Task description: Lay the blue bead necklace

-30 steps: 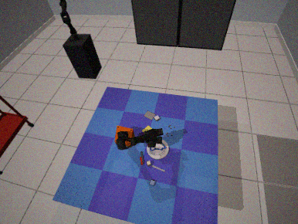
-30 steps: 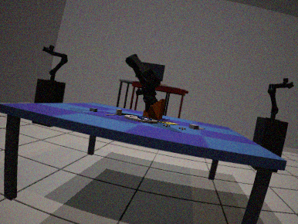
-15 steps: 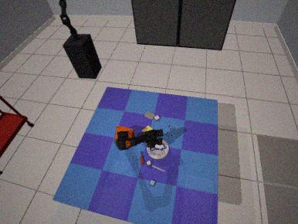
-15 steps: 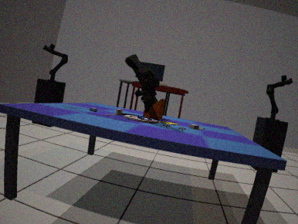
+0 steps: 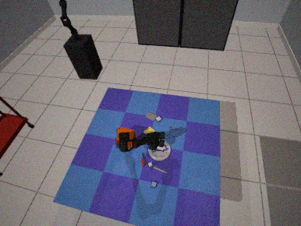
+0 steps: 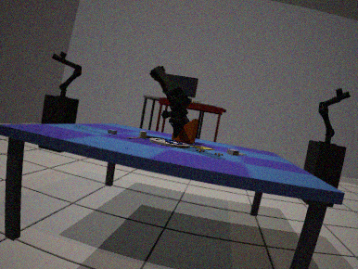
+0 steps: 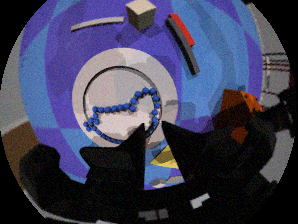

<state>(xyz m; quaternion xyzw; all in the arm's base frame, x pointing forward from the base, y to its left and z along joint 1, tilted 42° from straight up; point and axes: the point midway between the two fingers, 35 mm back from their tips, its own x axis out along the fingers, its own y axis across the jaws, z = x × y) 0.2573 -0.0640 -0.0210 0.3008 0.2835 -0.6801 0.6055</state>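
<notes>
Gripper (image 5: 160, 146) (image 6: 176, 139) (image 7: 153, 124) partly open, nothing gripped. Blue necklace (image 5: 165, 150) (image 7: 120, 108) partly along groove of bead board (image 5: 159, 157) (image 6: 159, 140) (image 7: 85, 75), rest slack across middle. Seated beads could be dragged out if strand is snagged by fingertips.

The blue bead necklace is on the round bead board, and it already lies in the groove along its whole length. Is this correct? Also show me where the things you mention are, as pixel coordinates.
Not fully. The blue bead necklace (image 7: 120, 108) is on the round bead board (image 7: 81, 85) (image 5: 159, 157), but only part of it follows the groove; another part runs across the middle, inside the ring, as the wrist view shows.
</notes>
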